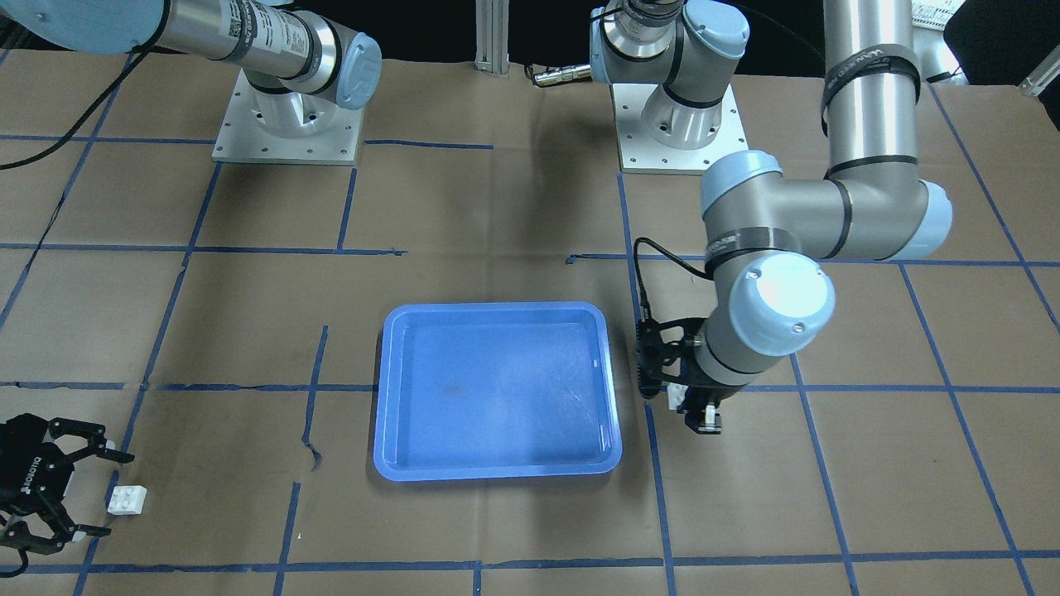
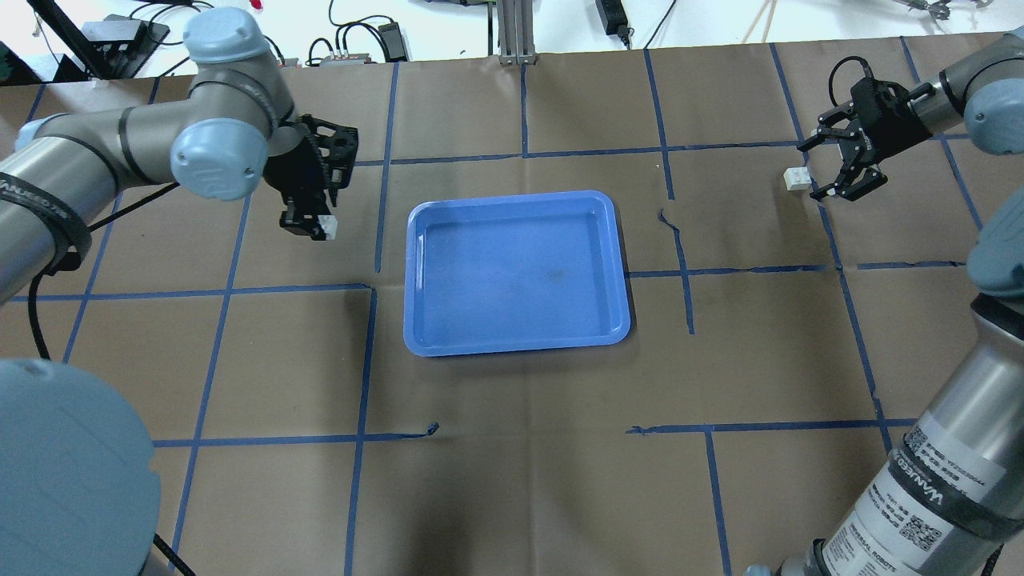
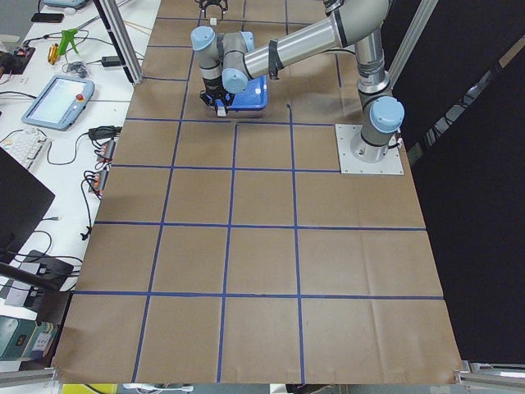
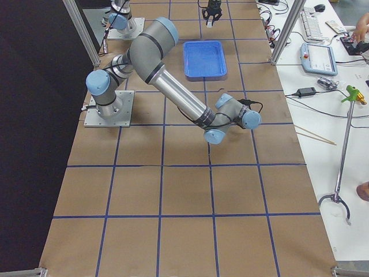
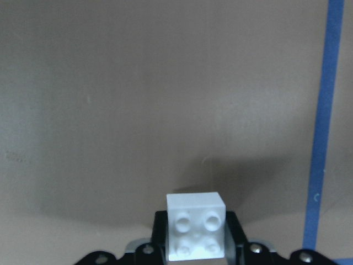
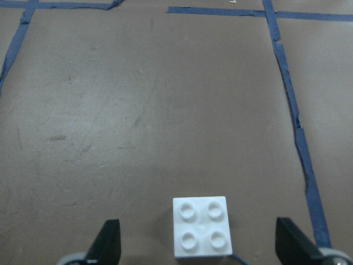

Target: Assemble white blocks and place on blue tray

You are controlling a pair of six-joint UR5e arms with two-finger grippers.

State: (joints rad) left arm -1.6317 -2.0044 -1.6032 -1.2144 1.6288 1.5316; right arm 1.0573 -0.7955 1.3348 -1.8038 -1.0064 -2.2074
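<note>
The blue tray (image 2: pixel 512 197) lies at the table's middle and holds nothing; it also shows in the front view (image 1: pixel 497 308). My left gripper (image 2: pixel 316 226) points down beside the tray's left edge and is shut on one white block (image 2: pixel 327 229), seen studs-out between the fingers in the left wrist view (image 5: pixel 196 226) and in the front view (image 1: pixel 677 396). My right gripper (image 2: pixel 812 170) is open at the far right. The other white block (image 2: pixel 796 178) lies on the paper at its fingertips, between the spread fingers (image 6: pixel 107 245) in the right wrist view (image 6: pixel 201 226).
Brown paper with a blue tape grid covers the table. The two arm bases (image 1: pixel 286 124) stand on the robot's side. The right arm's long link (image 2: pixel 944 480) crosses the near right corner of the overhead view. Cables and devices lie beyond the far edge.
</note>
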